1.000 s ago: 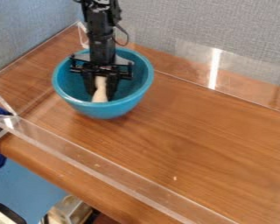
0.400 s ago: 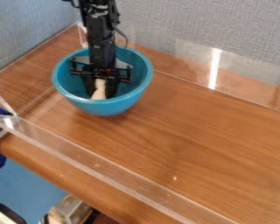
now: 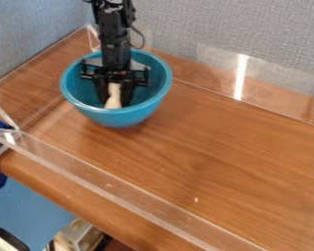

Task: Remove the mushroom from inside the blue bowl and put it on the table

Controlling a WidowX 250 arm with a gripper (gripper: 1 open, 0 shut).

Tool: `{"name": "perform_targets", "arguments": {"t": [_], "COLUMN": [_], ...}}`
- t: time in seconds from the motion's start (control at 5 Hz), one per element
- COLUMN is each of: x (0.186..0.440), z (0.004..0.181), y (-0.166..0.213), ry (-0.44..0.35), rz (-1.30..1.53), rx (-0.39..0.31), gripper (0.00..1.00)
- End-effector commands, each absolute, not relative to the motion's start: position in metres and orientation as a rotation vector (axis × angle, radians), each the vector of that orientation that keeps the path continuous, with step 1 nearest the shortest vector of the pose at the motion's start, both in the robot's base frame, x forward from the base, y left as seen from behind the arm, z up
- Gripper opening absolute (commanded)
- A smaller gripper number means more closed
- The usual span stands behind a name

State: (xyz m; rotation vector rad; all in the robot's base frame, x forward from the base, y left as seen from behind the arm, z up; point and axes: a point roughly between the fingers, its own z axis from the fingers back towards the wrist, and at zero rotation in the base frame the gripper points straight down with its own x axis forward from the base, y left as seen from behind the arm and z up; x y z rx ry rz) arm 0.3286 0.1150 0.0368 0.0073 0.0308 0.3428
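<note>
The blue bowl [image 3: 81, 102] stands at the back left of the table [image 3: 212, 147]. My black gripper [image 3: 113, 86] reaches straight down into it from above. The gripper is shut on the mushroom [image 3: 111, 97], whose cream-white stem hangs between the fingers just above the bowl's floor. The arm hides the mushroom's cap.
Low clear acrylic walls [image 3: 238, 71] run around the table's edges, with the front wall [image 3: 107, 186] nearest the camera. A blue-grey fabric panel stands behind the table. Bare wood stretches to the right and in front of the bowl.
The gripper and the mushroom have risen slightly inside the bowl. The bowl's lower edge looks a little higher in the picture than before.
</note>
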Motion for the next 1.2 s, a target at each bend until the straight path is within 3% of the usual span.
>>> {"name": "perform_targets", "arguments": {"t": [0.0, 0.2, 1.0], "x": [0.339, 0.339, 0.335], "z": [0.071, 0.08, 0.057], "y": [0.12, 0.118, 0.129], "ry": [-0.057, -0.064, -0.087], "rz": [0.383, 0.407, 0.421], "rx": [0.02, 0.019, 0.01], "gripper": [0.0, 0.0, 0.0]}}
